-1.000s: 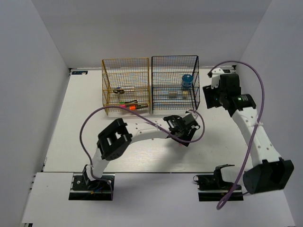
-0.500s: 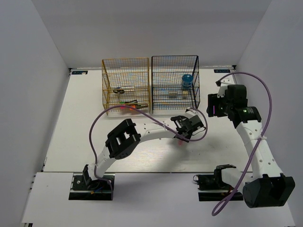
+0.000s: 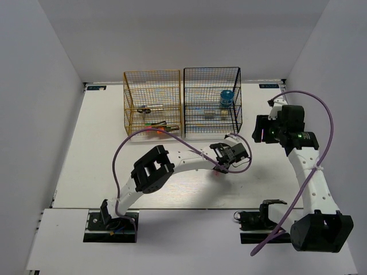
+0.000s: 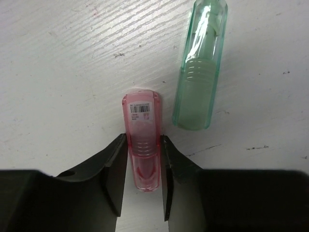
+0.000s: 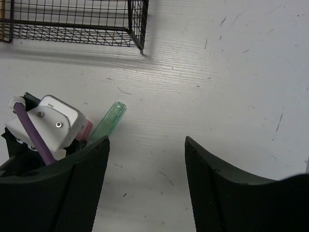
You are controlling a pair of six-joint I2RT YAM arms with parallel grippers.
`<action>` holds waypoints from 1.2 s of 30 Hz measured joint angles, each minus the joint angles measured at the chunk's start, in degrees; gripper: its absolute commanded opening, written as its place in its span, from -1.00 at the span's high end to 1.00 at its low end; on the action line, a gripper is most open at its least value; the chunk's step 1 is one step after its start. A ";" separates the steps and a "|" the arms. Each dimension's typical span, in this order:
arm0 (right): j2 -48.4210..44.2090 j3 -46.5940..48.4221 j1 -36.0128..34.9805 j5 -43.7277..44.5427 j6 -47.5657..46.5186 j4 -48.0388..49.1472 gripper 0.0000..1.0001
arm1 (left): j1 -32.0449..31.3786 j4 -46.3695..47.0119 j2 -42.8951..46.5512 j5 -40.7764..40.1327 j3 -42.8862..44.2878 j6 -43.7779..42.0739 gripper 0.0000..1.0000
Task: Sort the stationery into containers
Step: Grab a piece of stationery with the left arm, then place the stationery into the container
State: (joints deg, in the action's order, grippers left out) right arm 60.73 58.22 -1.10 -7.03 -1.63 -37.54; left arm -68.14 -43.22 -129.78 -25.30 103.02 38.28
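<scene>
A pink stick lies on the white table with a green stick just to its right. My left gripper has its jaws pressed on both sides of the pink stick's near end. In the top view this gripper is in front of the black rack. My right gripper is open and empty, hanging above the table to the right of the black rack. Both sticks show in the right wrist view, the green stick and a bit of the pink stick.
The gold-yellow rack stands left of the black one and holds highlighters on its lower tier. A round blue jar sits in the black rack. White walls close the table on three sides.
My left gripper has moved down onto the pink stick. My right gripper has moved a little toward the table's near edge.
</scene>
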 measured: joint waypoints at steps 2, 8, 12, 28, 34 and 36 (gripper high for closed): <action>0.00 -0.02 0.96 -0.96 0.09 0.07 -0.33 | 0.02 -0.35 -0.02 -0.26 -0.04 0.50 0.37; -0.02 -0.26 3.76 -3.26 0.35 0.42 -0.33 | 0.24 1.03 1.90 -0.20 -3.74 2.34 0.78; -0.07 -1.70 4.52 -5.27 -0.11 0.70 0.97 | 1.01 1.29 6.29 1.77 -9.60 1.92 0.99; -0.28 -5.14 5.64 -36.54 -23.69 -8.35 1.00 | 13.90 -5.79 18.16 20.76 7.28 -39.43 0.99; 2.60 -5.20 5.77 -45.66 -38.49 -16.44 0.82 | 17.07 -2.89 17.46 22.01 8.74 -58.18 0.99; 2.32 -5.68 5.90 -48.39 -44.09 -18.84 0.79 | 17.07 -1.75 16.52 22.56 8.74 -63.19 0.99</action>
State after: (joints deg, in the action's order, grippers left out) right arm 63.05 52.53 4.80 -55.42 -45.71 -56.38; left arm -51.07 -44.97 -113.25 -2.74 111.77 -24.91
